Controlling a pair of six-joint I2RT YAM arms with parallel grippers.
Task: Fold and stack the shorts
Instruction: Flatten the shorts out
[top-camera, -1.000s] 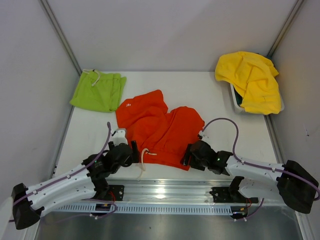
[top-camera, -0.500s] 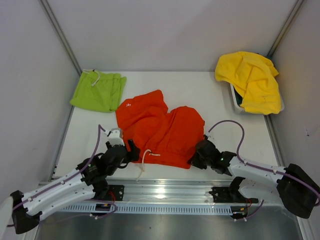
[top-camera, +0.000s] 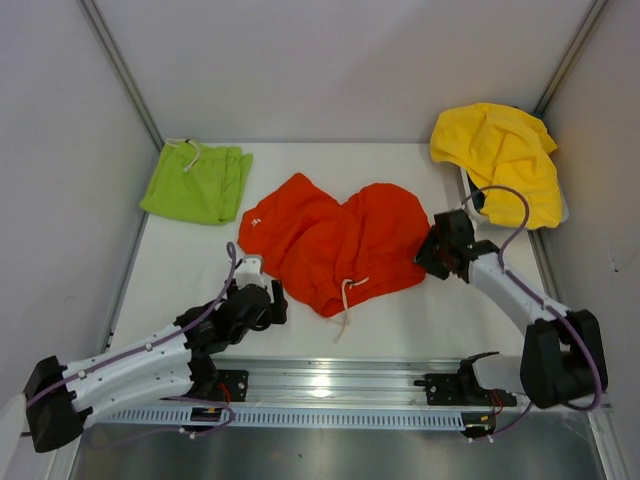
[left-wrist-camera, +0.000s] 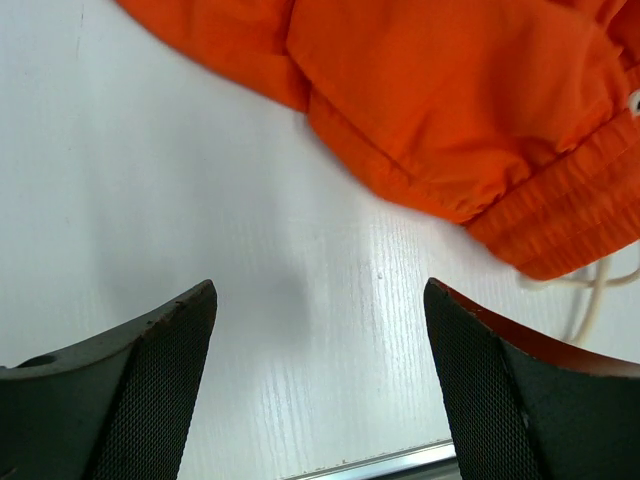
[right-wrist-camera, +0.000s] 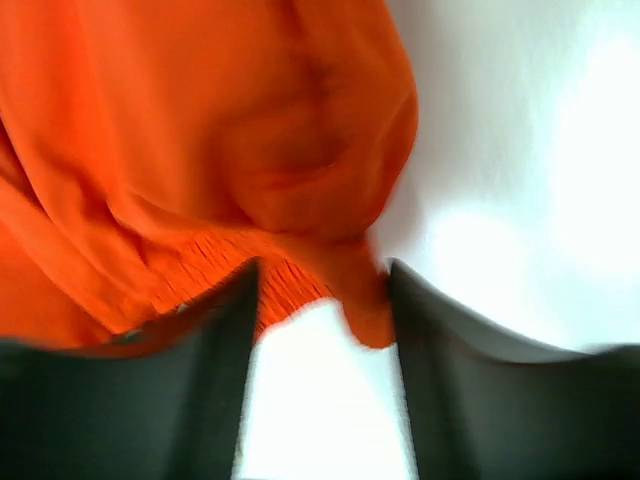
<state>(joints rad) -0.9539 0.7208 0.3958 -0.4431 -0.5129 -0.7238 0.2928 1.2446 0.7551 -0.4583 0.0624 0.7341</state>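
The orange-red shorts (top-camera: 340, 245) lie crumpled mid-table, waistband and white drawstring (top-camera: 347, 300) toward me. The lime-green shorts (top-camera: 195, 182) lie folded at the far left. My left gripper (top-camera: 275, 300) is open and empty over bare table just left of the orange-red shorts, which fill the top of its wrist view (left-wrist-camera: 450, 90); its jaws (left-wrist-camera: 320, 290) stand wide apart. My right gripper (top-camera: 428, 255) is at the shorts' right edge. Its wrist view is blurred: the jaws (right-wrist-camera: 322, 270) stand apart, with the waistband (right-wrist-camera: 300, 285) lying between the tips.
A yellow cloth (top-camera: 505, 160) is heaped over a white bin (top-camera: 468, 200) at the far right. A metal rail (top-camera: 330, 385) runs along the near table edge. Grey walls close in the left, right and back.
My right gripper swung from the near edge to the far right, dragging the orange-red shorts right and away. My left gripper shifted slightly right and stayed open.
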